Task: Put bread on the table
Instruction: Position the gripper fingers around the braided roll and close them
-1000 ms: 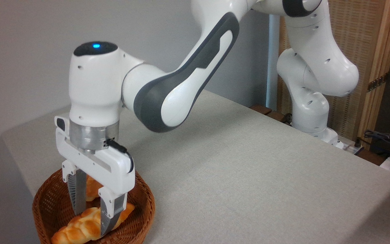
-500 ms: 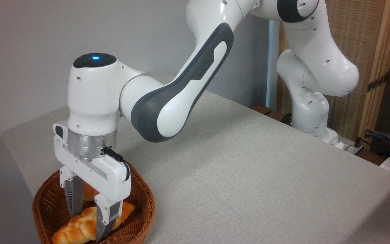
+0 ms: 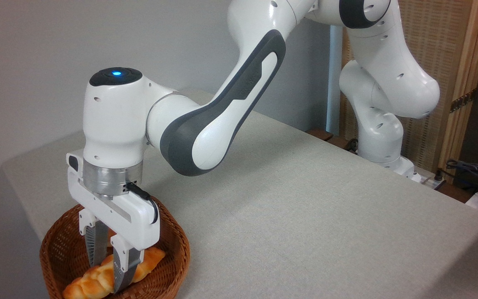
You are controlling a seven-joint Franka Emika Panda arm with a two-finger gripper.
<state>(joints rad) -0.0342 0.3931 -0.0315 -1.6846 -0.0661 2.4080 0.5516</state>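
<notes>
The bread point(image 3: 84, 285), a braided golden loaf, lies in the round brown wicker basket point(image 3: 179, 249) at the table's near left corner. My gripper point(image 3: 107, 277) reaches down into the basket. Its two grey fingers point(image 3: 122, 272) are closing on the loaf's middle from either side. The loaf's tapered ends stick out to the left and right of the fingers, and it still rests low in the basket. The table point(image 3: 305, 216) is covered in plain grey-beige cloth.
A small orange bun point(image 3: 110, 237) peeks out behind the fingers at the basket's back. The arm's base point(image 3: 382, 153) stands at the table's far right edge. Cables point(image 3: 471, 170) lie beyond it, in front of a wooden screen point(image 3: 442, 62).
The gripper sank a little deeper into the basket and its fingers drew together around the loaf's middle. The loaf has stayed where it was.
</notes>
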